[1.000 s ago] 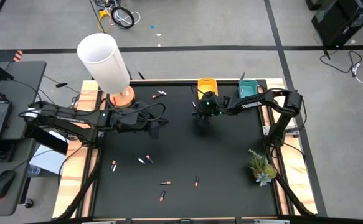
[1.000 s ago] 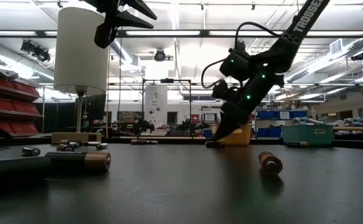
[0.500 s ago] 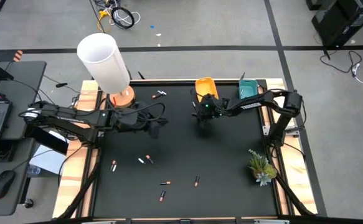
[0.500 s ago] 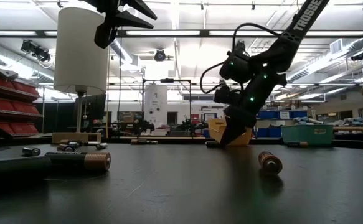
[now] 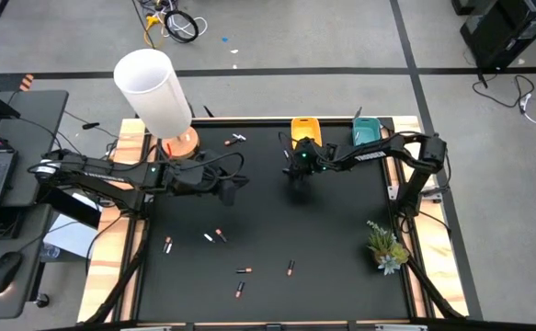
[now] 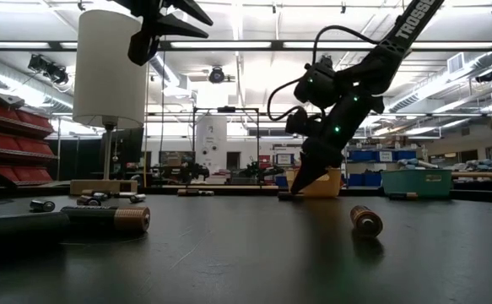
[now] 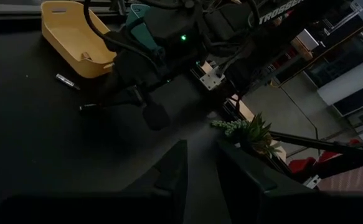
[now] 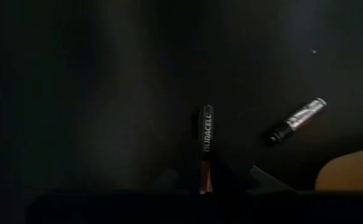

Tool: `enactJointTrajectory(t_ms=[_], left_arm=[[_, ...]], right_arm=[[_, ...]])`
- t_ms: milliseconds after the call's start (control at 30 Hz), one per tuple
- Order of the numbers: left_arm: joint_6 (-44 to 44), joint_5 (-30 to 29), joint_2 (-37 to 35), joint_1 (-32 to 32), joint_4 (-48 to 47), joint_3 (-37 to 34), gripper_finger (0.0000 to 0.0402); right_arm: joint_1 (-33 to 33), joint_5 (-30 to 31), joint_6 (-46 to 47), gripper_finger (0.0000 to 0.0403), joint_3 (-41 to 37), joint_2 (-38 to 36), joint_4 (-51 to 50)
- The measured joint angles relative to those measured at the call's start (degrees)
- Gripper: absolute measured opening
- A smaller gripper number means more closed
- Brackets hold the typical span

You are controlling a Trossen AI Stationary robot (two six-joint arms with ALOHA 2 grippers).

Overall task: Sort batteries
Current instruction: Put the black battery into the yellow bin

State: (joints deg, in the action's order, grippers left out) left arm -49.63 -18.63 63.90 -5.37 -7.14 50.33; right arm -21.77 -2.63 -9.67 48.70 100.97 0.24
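Several batteries lie scattered on the black mat: one pair (image 5: 237, 139) at the far side, others (image 5: 214, 235) (image 5: 243, 269) (image 5: 290, 268) toward the near edge. My right gripper (image 5: 296, 176) points steeply down at the mat just in front of the yellow tray (image 5: 306, 129) and is shut on a black-and-copper battery (image 8: 206, 140). A second battery (image 8: 298, 121) lies beside it. My left gripper (image 5: 232, 189) hangs raised over the mat's left half, open, with nothing between its fingers (image 7: 175, 174). My right gripper pinches the battery's copper end (image 8: 204, 177) between its two fingers. The fingers slant down from the table's right and lie along the battery. Its black end points away from the fingers. The battery lies low at the mat (image 6: 286, 196).
A teal tray (image 5: 366, 131) stands right of the yellow one at the far edge. A tall white lamp (image 5: 153, 90) stands at the far left corner, a small plant (image 5: 385, 246) at the right edge. Large batteries (image 6: 102, 219) (image 6: 366, 220) lie near the low camera.
My right gripper has stayed at the battery in front of the yellow tray. In the low view its tip looks narrower now than half a second ago, closed on the battery.
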Motion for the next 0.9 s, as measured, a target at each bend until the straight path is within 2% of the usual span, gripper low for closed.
enactJointTrajectory(t_ms=[400,900], left_arm=[[0.3,0.7,0.0,0.0,0.0,0.0,0.0097],[1.5,1.4,0.0,0.0,1.4,0.0,0.0097]], right_arm=[[1.1,-0.4,4.2,0.0103,0.0,0.0,-0.6],[3.9,-0.4,8.1,0.0105,0.0,0.0,-1.4]])
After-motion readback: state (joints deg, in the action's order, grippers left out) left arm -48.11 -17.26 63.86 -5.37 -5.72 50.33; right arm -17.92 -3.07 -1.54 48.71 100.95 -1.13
